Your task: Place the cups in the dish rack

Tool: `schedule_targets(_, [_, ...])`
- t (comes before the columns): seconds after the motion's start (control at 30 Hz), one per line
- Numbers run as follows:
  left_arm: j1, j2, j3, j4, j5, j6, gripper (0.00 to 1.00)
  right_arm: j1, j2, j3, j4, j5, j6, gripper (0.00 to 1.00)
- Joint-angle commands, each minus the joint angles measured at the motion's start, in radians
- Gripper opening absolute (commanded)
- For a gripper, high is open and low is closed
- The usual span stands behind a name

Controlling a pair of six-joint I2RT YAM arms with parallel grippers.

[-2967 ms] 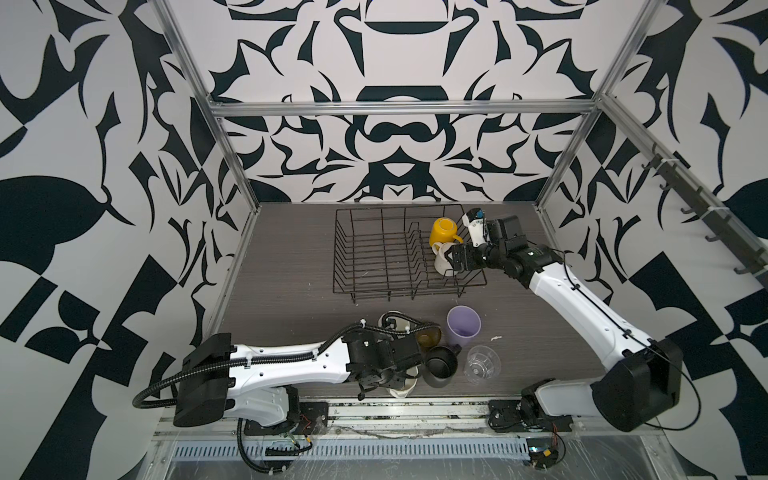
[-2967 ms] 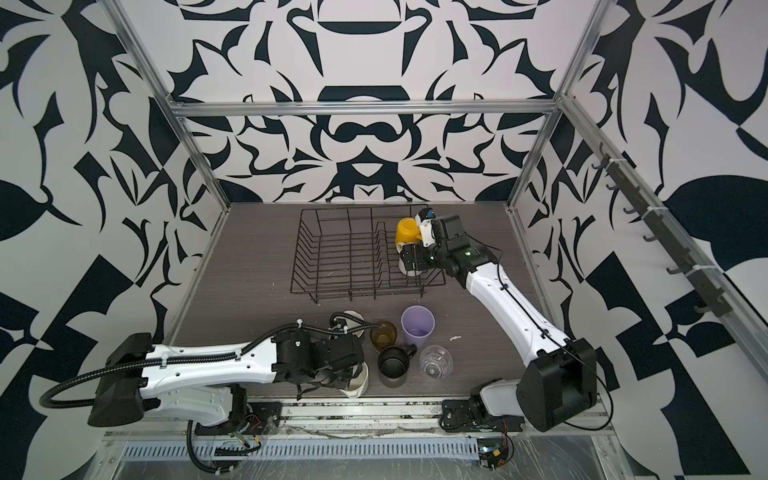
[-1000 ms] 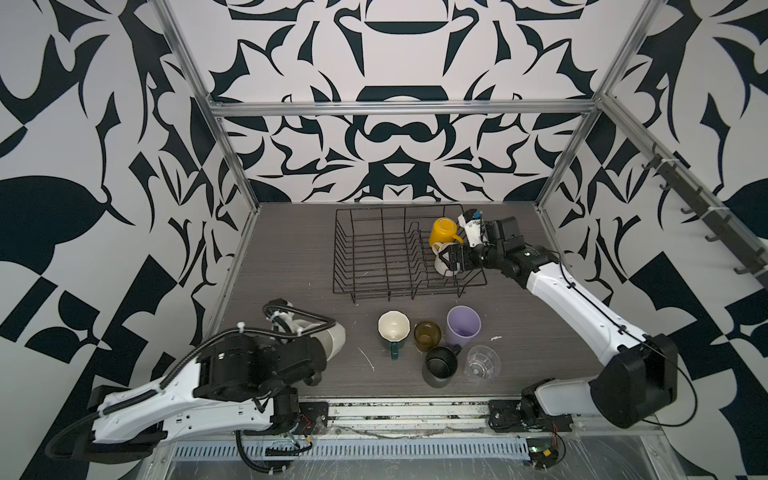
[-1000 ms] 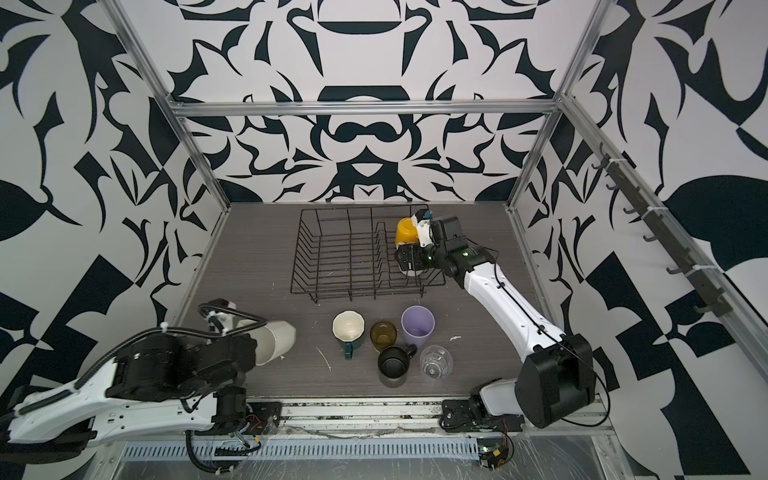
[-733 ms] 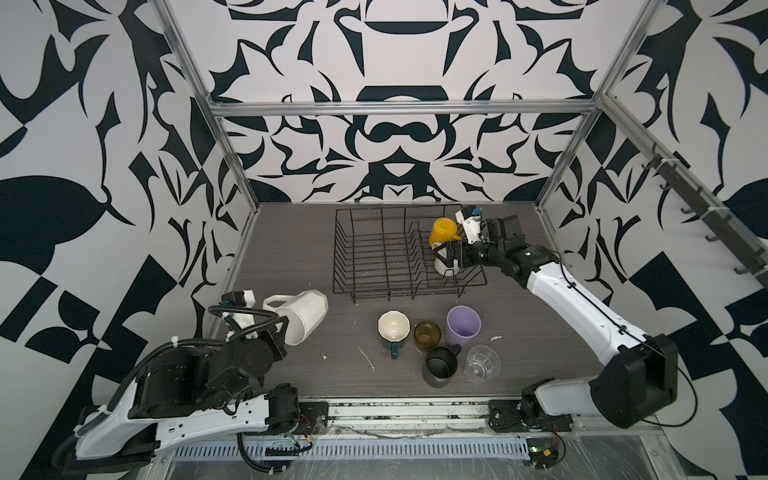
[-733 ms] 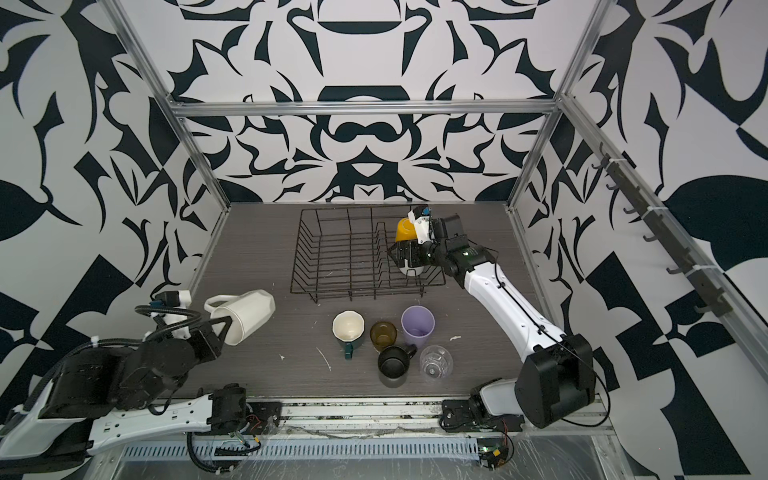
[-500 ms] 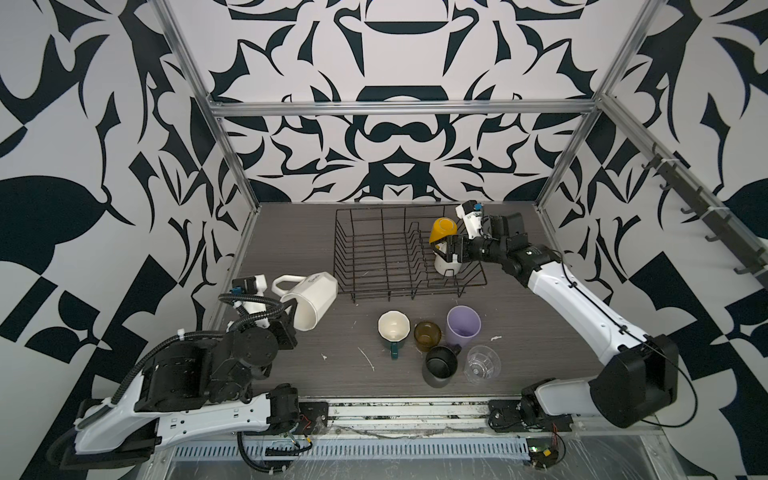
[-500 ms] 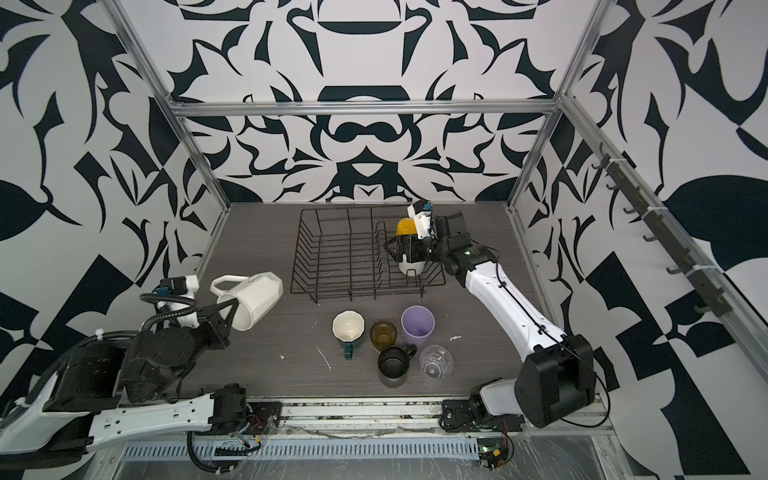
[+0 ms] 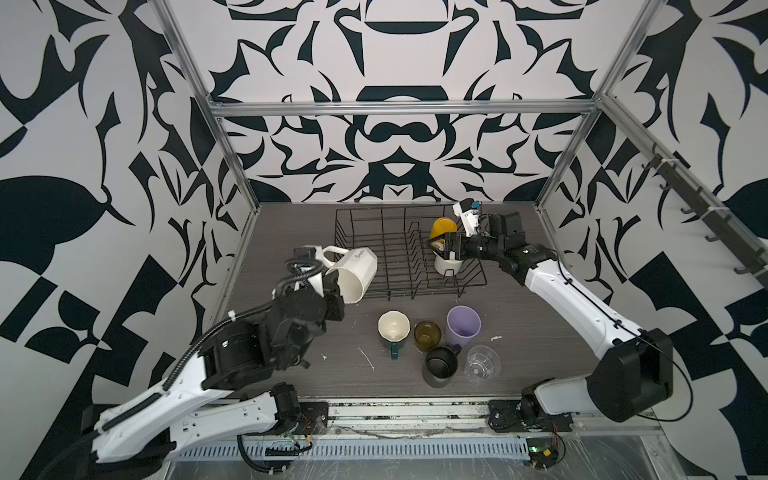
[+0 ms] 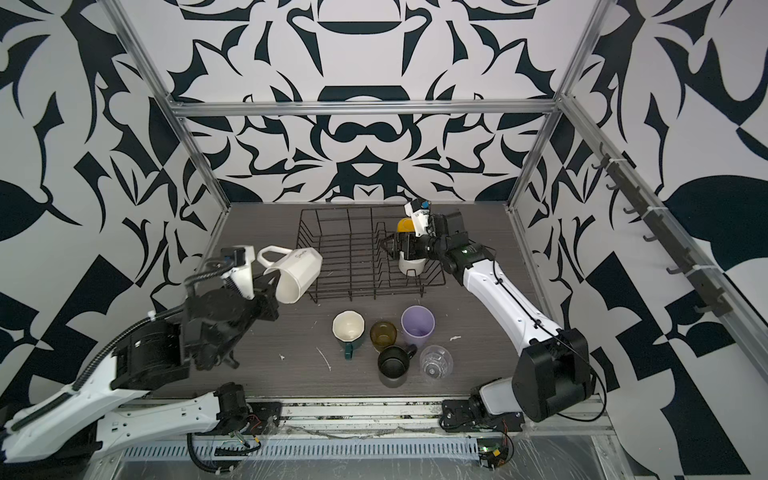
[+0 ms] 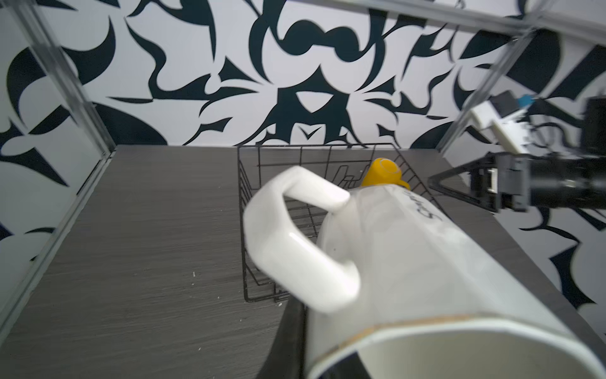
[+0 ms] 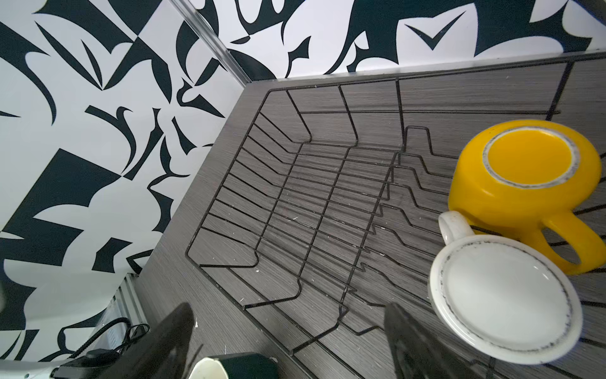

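Left pincer (image 11: 314, 354) clamps the rim wall of the cream faceted mug (image 11: 426, 262). The mug is held on its side above the surface (image 11: 147, 246), with its handle and dark script showing. Black wire dish rack (image 11: 244, 229) lies at twelve o'clock, with the yellow mug (image 11: 382, 175) inverted inside. Right pincer (image 11: 459, 185) is at two o'clock, apart from the yellow mug.

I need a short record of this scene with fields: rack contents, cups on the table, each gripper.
In dish rack: yellow mug, white mug, both upside down
On table: teal faceted mug, amber glass, lilac tumbler, black mug, clear glass
Left gripper: shut on cream faceted mug, lifted, tipped sideways
Right gripper: open, above rack near white mug
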Motion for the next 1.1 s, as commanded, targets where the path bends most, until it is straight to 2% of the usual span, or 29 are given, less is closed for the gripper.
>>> schedule_targets(0.0, [0.263,0.027,0.035,0.142,0.368,-0.013,0.0,-0.01,-0.039,0.008,0.035,-0.016,-0.003,0.93])
schedule_targets(0.03, [0.321,0.044,0.032,0.177,0.444,-0.016,0.0,-0.012,-0.049,0.001,0.034,-0.017,-0.008,0.93])
schedule_targets(0.1, [0.379,0.086,0.034,0.233,0.531,-0.008,0.0,-0.019,-0.065,-0.014,0.036,-0.026,-0.014,0.93])
schedule_targets(0.33, [0.517,0.245,0.092,0.369,0.854,-0.001,0.0,-0.057,-0.114,-0.077,0.142,-0.155,0.009,0.94])
schedule_targets(0.5, [0.66,0.298,0.077,0.477,1.136,-0.087,0.0,-0.068,-0.145,-0.132,0.293,-0.234,0.03,0.99])
schedule_targets(0.6, [0.716,0.324,0.047,0.58,1.286,-0.16,0.0,-0.072,-0.156,-0.166,0.388,-0.261,0.04,0.99])
schedule_targets(0.67, [0.732,0.344,0.031,0.654,1.372,-0.203,0.0,-0.072,-0.16,-0.188,0.465,-0.297,0.064,0.99])
schedule_targets(0.8, [0.735,0.401,0.034,0.71,1.498,-0.192,0.0,-0.073,-0.161,-0.205,0.583,-0.358,0.123,0.99])
schedule_targets(0.97, [0.736,0.422,-0.018,0.788,1.561,-0.039,0.0,-0.073,-0.169,-0.199,0.661,-0.437,0.186,0.99])
schedule_targets(1.07, [0.735,0.423,-0.085,0.906,1.614,0.036,0.0,-0.073,-0.188,-0.194,0.668,-0.468,0.21,0.99])
